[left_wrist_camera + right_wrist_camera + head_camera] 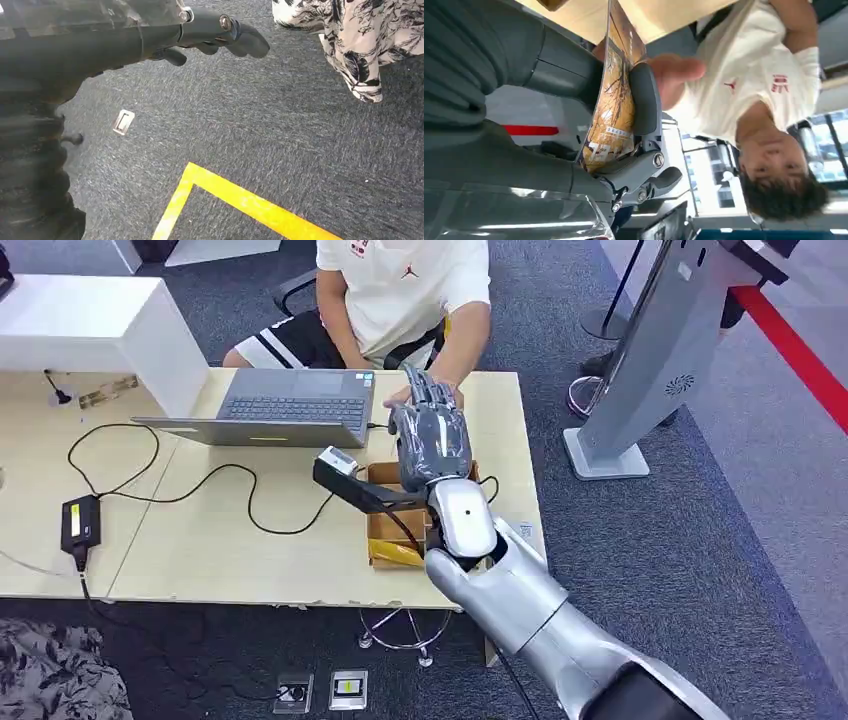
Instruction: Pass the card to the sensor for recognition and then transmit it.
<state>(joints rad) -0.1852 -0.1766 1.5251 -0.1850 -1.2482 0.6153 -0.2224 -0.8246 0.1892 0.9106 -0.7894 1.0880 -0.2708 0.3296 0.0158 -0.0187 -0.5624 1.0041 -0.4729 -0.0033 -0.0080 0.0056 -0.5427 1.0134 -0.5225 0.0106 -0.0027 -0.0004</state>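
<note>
My right hand (432, 440) reaches out over the far edge of the table (200, 550), toward a seated person (405, 290). In the right wrist view it pinches a yellow-brown printed card (613, 105) between the grey thumb and a dark finger (645, 100). The person's hand (674, 75) is at the card's far edge, touching it. My right wrist camera, a small white unit (337, 460) on a black bracket, is fixed to my arm. My left hand (210, 35) hangs beside my body above the carpet and holds nothing.
An open laptop (290, 405) sits in front of the person. A cardboard box (385, 530) with yellow cards lies under my right forearm. Cables and a black power adapter (80, 523) cross the table's left half. A grey kiosk stand (650, 360) rises at the right.
</note>
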